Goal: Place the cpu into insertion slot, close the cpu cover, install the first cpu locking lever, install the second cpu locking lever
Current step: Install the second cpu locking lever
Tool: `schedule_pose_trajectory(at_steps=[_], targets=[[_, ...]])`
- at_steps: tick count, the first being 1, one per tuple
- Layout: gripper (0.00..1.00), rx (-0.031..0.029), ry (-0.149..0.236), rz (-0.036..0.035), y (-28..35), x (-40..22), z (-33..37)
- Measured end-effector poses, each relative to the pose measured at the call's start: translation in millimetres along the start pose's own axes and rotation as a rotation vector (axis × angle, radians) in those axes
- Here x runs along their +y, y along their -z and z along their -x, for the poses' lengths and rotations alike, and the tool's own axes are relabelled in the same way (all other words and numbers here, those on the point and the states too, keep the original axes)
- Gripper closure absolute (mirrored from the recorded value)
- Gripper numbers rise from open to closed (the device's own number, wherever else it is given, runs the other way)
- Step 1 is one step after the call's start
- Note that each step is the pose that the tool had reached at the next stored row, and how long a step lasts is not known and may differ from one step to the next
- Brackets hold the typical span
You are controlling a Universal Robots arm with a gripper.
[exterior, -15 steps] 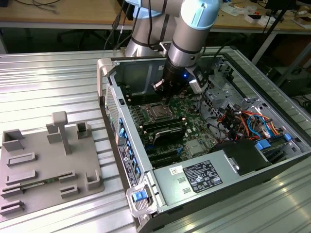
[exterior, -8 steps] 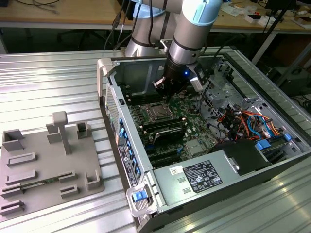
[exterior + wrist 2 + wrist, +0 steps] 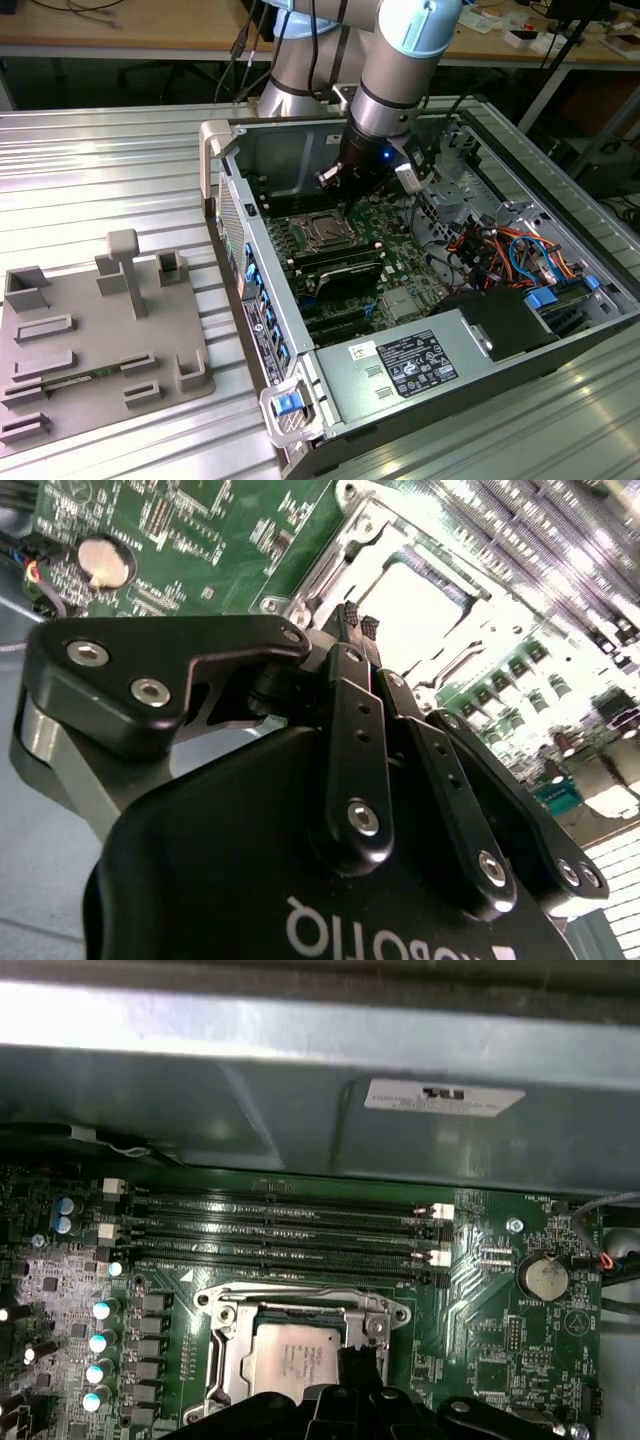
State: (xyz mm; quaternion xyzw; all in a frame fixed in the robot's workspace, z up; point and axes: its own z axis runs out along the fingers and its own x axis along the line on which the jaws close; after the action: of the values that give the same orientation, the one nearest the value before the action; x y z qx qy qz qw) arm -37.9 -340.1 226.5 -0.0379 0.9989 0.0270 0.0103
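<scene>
In the exterior view, the cpu [image 3: 325, 233] sits in the insertion slot [image 3: 308, 222] with the cpu cover [image 3: 322, 219] down around it, just to that view's left of the hand [image 3: 345, 192]. In the second wrist view the hand's [image 3: 358, 620] fingertips [image 3: 352, 613] are pinched narrow, holding nothing, right at the cover's near edge. The first wrist view shows the cpu [image 3: 297, 1358] framed by the cover [image 3: 232, 1312], directly ahead of the hand [image 3: 362, 1360].

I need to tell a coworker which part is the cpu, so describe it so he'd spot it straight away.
Look inside the open computer case at the green motherboard, just past the row of long black memory slots. In the silver-framed square socket there, right by the robot's hand, sits the cpu. It is the flat, pale silvery square, unlike the small dark components around it.
</scene>
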Motion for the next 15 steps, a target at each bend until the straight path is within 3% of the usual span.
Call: schedule_pose_trajectory(at_steps=[2, 4, 11, 12, 13, 14, 15], targets=[[0.89, 0.0, 0.0, 0.0001, 0.5, -9.4, -0.7], [0.89, 0.0, 0.0, 0.0, 0.8, -14.5, -0.8], [0.89, 0.0004, 0.0, -0.0001, 1.7, -18.0, 7.0], [0.89, 0.0004, 0.0, -0.0001, 3.1, -18.2, 7.0], [0.89, 0.0004, 0.0, 0.0001, 8.7, -18.7, 7.2], [0.89, 0.0003, 0.0, 0.0001, 12.8, -31.5, 6.2], [0.89, 0.0004, 0.0, 0.0, 13.3, -38.1, 5.7]])
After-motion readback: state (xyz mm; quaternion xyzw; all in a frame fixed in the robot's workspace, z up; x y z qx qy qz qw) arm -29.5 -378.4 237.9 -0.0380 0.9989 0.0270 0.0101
